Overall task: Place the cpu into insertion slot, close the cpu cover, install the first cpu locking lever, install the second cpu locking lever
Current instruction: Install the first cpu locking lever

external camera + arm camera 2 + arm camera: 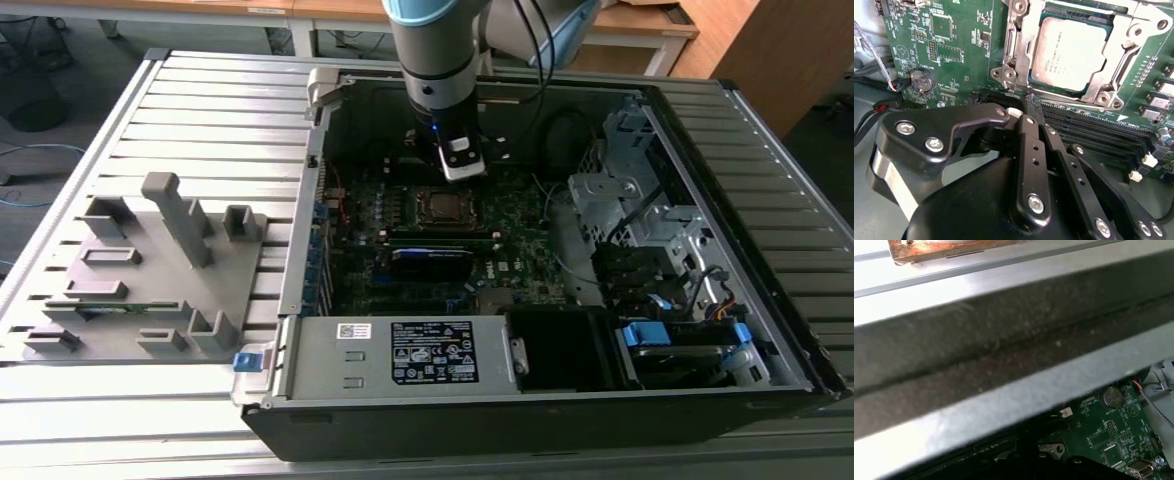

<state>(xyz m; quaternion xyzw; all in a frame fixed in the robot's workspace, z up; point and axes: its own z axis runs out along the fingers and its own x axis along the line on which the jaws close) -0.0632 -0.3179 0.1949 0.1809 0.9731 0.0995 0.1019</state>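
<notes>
As the cpu (1069,50) sits in the insertion slot (1059,88) under the closed cpu cover (1015,40), lever work seems in hand: gripper (1029,107), fingers pressed together, hangs beside the socket corner; press squarely, clear of the memory slots (1094,125). Fingertip contact hidden; lever latching unclear

Arm (438,60) vertical, gripper (1030,104) pointing down, fingers (1027,135) pressed together.
</notes>
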